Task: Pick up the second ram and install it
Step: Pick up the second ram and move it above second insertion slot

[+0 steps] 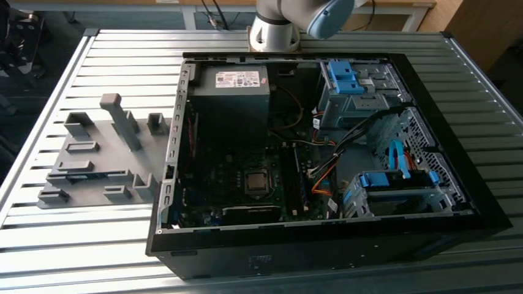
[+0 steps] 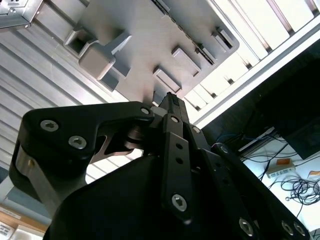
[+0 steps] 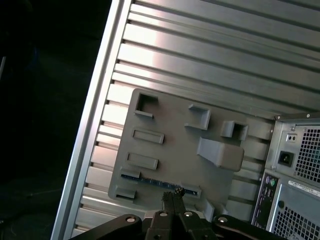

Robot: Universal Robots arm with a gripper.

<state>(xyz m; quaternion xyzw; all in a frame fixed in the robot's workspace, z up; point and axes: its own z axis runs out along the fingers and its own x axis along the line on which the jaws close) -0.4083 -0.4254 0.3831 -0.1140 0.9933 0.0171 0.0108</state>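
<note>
**A:** Blue-green and very thin. The second ram shows as a narrow dark strip between low blocks of the grey holder tray.

**B:** And where is the tray?

**A:** On the slatted metal table, beside the open computer case, on the exterior view's left.

**B:** How will the stick handle?

**A:** Light and stiff, I'd judge, but fragile. Pinch its flat faces near the middle so it hangs level, and keep off the contact edge.

**B:** And the gripper?

**A:** The gripper hovers above the tray, high over the stick. Its fingers are pressed together and hold nothing.
</note>
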